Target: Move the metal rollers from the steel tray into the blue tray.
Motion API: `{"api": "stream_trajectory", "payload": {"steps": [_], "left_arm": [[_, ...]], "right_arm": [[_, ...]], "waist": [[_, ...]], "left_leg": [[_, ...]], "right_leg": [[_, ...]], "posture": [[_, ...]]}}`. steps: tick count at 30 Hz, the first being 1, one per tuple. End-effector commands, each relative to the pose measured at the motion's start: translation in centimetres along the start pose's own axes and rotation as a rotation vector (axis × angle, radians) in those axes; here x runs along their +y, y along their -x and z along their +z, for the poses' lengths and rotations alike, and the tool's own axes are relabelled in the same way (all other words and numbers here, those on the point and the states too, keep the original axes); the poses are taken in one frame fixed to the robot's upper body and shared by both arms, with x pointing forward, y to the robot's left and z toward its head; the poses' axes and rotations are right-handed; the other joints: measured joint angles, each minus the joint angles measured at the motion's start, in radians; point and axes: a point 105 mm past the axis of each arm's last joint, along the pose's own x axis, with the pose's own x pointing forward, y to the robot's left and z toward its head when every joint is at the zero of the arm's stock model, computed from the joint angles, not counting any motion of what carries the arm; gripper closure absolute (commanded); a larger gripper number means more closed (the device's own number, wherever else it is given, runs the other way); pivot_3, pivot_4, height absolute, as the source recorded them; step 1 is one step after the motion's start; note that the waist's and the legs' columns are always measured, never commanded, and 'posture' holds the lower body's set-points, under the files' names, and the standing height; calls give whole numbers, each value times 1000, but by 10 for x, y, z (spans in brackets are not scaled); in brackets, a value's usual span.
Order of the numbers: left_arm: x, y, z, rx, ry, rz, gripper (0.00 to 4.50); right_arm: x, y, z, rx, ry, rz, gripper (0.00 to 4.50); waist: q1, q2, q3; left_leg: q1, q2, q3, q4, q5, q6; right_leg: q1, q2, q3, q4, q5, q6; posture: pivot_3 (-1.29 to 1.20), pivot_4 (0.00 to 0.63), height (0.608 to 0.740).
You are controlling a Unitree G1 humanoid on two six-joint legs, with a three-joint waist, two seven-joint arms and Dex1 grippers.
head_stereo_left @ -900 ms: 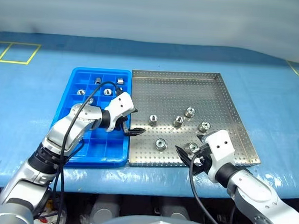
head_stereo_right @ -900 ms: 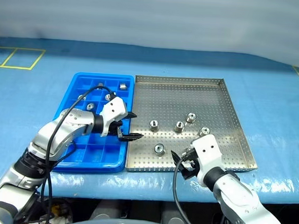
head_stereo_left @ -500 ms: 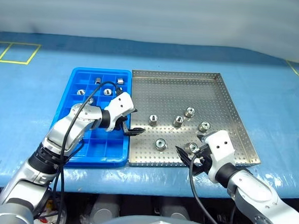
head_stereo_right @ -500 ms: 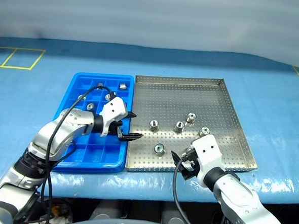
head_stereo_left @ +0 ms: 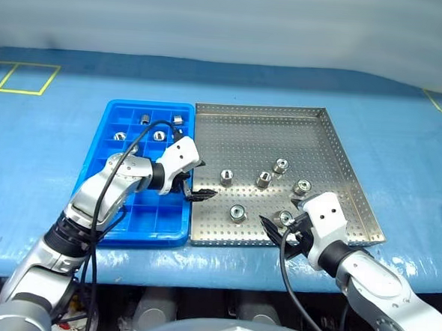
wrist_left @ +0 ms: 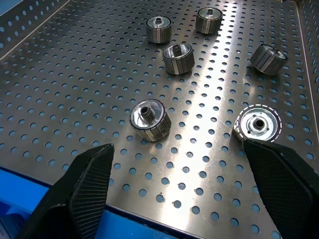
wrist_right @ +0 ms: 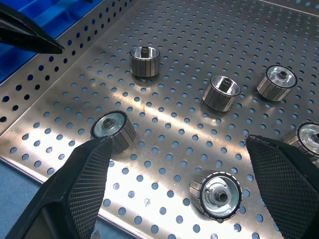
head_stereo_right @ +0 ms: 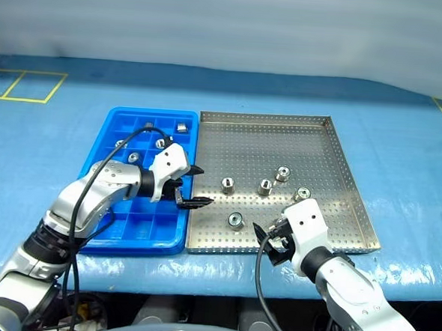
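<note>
Barely anything is shifting since the earlier frames: left gripper (head_stereo_left: 201, 193) is hovering, fingers apart and empty, over the steel tray's (head_stereo_left: 335, 146) left edge | right gripper (head_stereo_left: 280, 231) is waiting, fingers apart, at its near edge | six metal rollers (head_stereo_left: 238, 212) are still lying mid-tray | blue tray (head_stereo_left: 108, 117) is holding several at its far end | next pick is pending.

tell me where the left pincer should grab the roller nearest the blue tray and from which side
Probably across the ribbed round side wall of the small shiny silver metal roller, coming down from above. It stands upright on its flat end on the perforated square steel tray, hub up, so opposite sides are exposed. No other roller crowds it. The left pincer is open beside it, near the bright blue compartmented plastic tray.
</note>
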Motion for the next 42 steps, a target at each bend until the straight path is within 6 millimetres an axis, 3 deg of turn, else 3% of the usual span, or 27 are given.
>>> {"api": "stream_trajectory", "payload": {"steps": [1,7,12,21,26,29,37,42], "left_arm": [[5,3,10,-37,-10,18,0],[7,1,12,-39,21,25,0],[13,-12,27,-40,63,8,0],[22,-61,45,41,28,-41,0],[26,-84,44,76,34,-52,0],[29,-93,34,144,5,-38,0],[38,-91,12,258,-23,-40,0],[36,-89,8,280,-34,-64,1186]], "right_arm": [[2,4,10,-40,28,-4,27],[1,4,11,-41,31,-6,27],[0,3,12,-45,33,-8,27],[-2,1,16,-76,26,-44,27],[-3,2,16,-83,19,-61,27],[-2,3,15,-85,14,-69,27],[-3,5,13,-89,3,-91,27],[-2,4,14,-93,4,-90,0]], "waist": [[0,0,0],[0,0,0],[3,0,0],[-5,0,0],[-11,0,0],[-14,0,0],[-24,0,0],[-24,0,0]], "left_leg": [[0,0,0,0,0,0],[0,0,0,0,0,0],[0,-1,-1,2,0,0],[-1,-4,0,2,0,1],[-1,-4,0,2,0,1],[-1,-4,0,2,0,1],[-2,-4,0,1,0,1],[-1,-3,0,1,0,1]], "right_leg": [[0,0,0,0,0,0],[0,0,0,0,0,0],[1,0,-1,0,0,1],[0,1,0,0,2,4],[0,1,0,0,3,4],[0,1,0,0,3,5],[-1,1,0,0,3,5],[-1,1,1,0,3,5]], "posture": [[-28,150,740],[-25,150,740],[-33,150,740],[-56,150,740],[-75,150,740],[-83,150,740],[-111,150,740],[-104,150,740]]}}
